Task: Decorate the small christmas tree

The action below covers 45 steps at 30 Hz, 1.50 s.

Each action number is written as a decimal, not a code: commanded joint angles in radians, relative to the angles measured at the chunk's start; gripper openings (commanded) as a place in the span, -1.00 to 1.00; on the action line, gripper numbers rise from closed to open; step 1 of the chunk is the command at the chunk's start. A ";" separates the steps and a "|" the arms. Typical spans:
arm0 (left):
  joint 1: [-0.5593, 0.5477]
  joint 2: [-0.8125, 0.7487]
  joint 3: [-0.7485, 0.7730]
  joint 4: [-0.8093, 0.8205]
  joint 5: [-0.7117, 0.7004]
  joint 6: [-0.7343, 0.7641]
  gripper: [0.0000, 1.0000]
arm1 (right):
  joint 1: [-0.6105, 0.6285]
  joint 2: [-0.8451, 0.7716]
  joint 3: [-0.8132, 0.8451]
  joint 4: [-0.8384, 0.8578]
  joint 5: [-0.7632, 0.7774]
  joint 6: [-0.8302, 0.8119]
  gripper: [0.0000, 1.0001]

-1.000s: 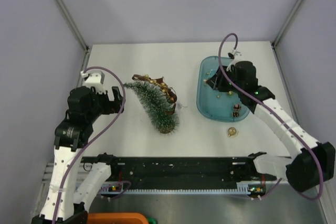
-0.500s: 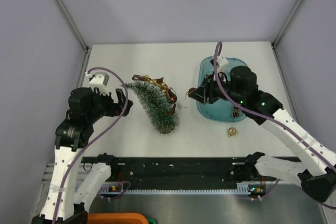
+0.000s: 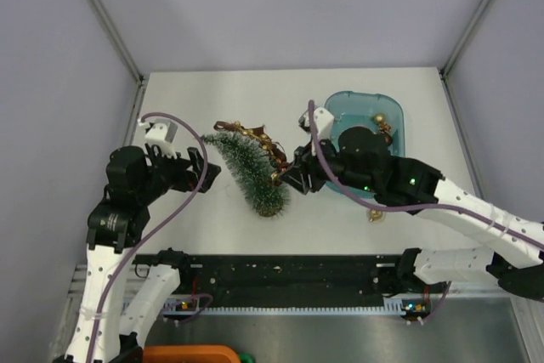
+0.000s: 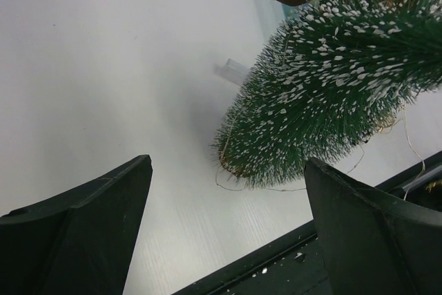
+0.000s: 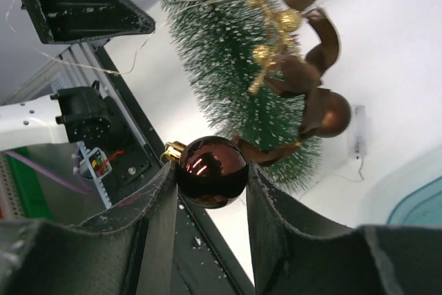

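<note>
Right gripper (image 3: 296,178) is clamping a glossy dark-red bauble (image 5: 210,172) with a gold cap between its two fingers, holding it just beside the lower branches of the small christmas tree (image 3: 249,166). That tree is leaning near the middle of the white desk (image 3: 204,99), its tip pointing toward the left arm and its round base nearest the arms. A brown ribbon (image 5: 307,60) and a string of gold beads (image 5: 266,52) are draping across its bristles. Left gripper (image 4: 228,162) is hovering beside the tree, spread wide and carrying nothing. A translucent blue tray (image 3: 404,125) is sitting right of the tree, partly hidden by the right arm.
</note>
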 commanded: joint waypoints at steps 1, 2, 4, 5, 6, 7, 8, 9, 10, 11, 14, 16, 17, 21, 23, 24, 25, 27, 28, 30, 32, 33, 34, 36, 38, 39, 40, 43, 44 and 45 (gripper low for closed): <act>0.004 -0.011 -0.025 0.095 0.042 -0.036 0.93 | 0.094 0.081 0.047 0.033 0.174 -0.017 -0.72; 0.004 -0.011 -0.032 0.103 0.045 -0.045 0.92 | 0.103 0.095 0.041 0.050 0.201 -0.011 -0.74; 0.004 -0.014 -0.044 0.113 0.055 -0.062 0.90 | 0.120 0.110 0.033 0.081 0.253 -0.005 -0.76; 0.004 -0.015 -0.051 0.119 0.068 -0.064 0.90 | 0.125 0.116 0.028 0.093 0.289 -0.003 -0.76; 0.004 -0.019 -0.061 0.129 0.090 -0.064 0.91 | 0.128 0.119 0.019 0.105 0.319 -0.003 -0.77; 0.004 -0.022 -0.070 0.141 0.105 -0.068 0.94 | 0.131 0.121 0.010 0.122 0.350 0.000 -0.77; 0.004 -0.029 -0.082 0.155 0.119 -0.071 0.96 | 0.134 0.119 -0.001 0.139 0.372 0.000 -0.78; 0.004 -0.037 -0.097 0.170 0.133 -0.076 0.97 | 0.138 0.118 -0.011 0.153 0.395 0.002 -0.78; 0.004 -0.043 -0.105 0.184 0.151 -0.076 0.97 | 0.143 0.115 -0.021 0.170 0.422 0.006 -0.79; 0.004 -0.051 -0.114 0.196 0.163 -0.081 0.97 | 0.148 0.110 -0.031 0.186 0.433 0.009 -0.80; 0.004 -0.069 -0.145 0.231 0.179 -0.090 0.97 | 0.163 0.103 -0.054 0.234 0.465 0.011 -0.81; 0.004 -0.080 -0.173 0.259 0.179 -0.101 0.93 | 0.178 0.110 -0.054 0.246 0.493 0.002 -0.81; 0.004 -0.088 -0.186 0.276 0.179 -0.105 0.90 | 0.189 0.115 -0.056 0.252 0.508 -0.004 -0.81; 0.004 -0.108 -0.245 0.345 0.188 -0.130 0.77 | 0.210 0.132 -0.053 0.260 0.534 -0.017 -0.83; 0.004 -0.104 -0.259 0.369 0.206 -0.140 0.65 | 0.212 0.132 -0.053 0.265 0.536 -0.020 -0.83; 0.004 -0.103 -0.265 0.382 0.211 -0.145 0.60 | 0.212 0.132 -0.054 0.266 0.534 -0.020 -0.83; 0.004 -0.100 -0.268 0.394 0.219 -0.151 0.54 | 0.212 0.132 -0.053 0.266 0.533 -0.020 -0.83; 0.004 -0.094 -0.274 0.419 0.234 -0.160 0.45 | 0.212 0.135 -0.048 0.268 0.530 -0.023 -0.83; 0.004 -0.092 -0.279 0.428 0.242 -0.165 0.42 | 0.214 0.136 -0.048 0.266 0.527 -0.021 -0.83; 0.004 -0.088 -0.283 0.455 0.257 -0.174 0.36 | 0.215 0.141 -0.042 0.268 0.518 -0.023 -0.83; 0.004 -0.083 -0.288 0.465 0.286 -0.182 0.30 | 0.217 0.147 -0.038 0.269 0.514 -0.021 -0.83; 0.004 -0.080 -0.289 0.477 0.298 -0.183 0.26 | 0.217 0.150 -0.041 0.272 0.516 -0.017 -0.83; 0.004 -0.080 -0.295 0.486 0.308 -0.183 0.20 | 0.218 0.156 -0.045 0.280 0.507 -0.012 -0.83; 0.004 -0.077 -0.298 0.491 0.309 -0.188 0.16 | 0.229 0.173 -0.044 0.283 0.511 -0.008 -0.83; 0.004 -0.077 -0.303 0.498 0.308 -0.190 0.11 | 0.247 0.184 -0.044 0.283 0.537 -0.011 -0.84; 0.004 -0.077 -0.306 0.503 0.312 -0.191 0.07 | 0.256 0.190 -0.045 0.286 0.545 -0.008 -0.84; 0.004 -0.077 -0.309 0.509 0.317 -0.193 0.02 | 0.260 0.188 -0.048 0.289 0.554 -0.004 -0.85; 0.004 -0.075 -0.318 0.526 0.337 -0.194 -0.28 | 0.267 0.185 -0.064 0.295 0.589 0.020 -0.89; 0.004 -0.077 -0.320 0.528 0.340 -0.196 -0.39 | 0.272 0.185 -0.067 0.297 0.609 0.029 -0.91; 0.004 -0.078 -0.321 0.529 0.340 -0.196 -0.56 | 0.278 0.184 -0.070 0.299 0.631 0.032 -0.91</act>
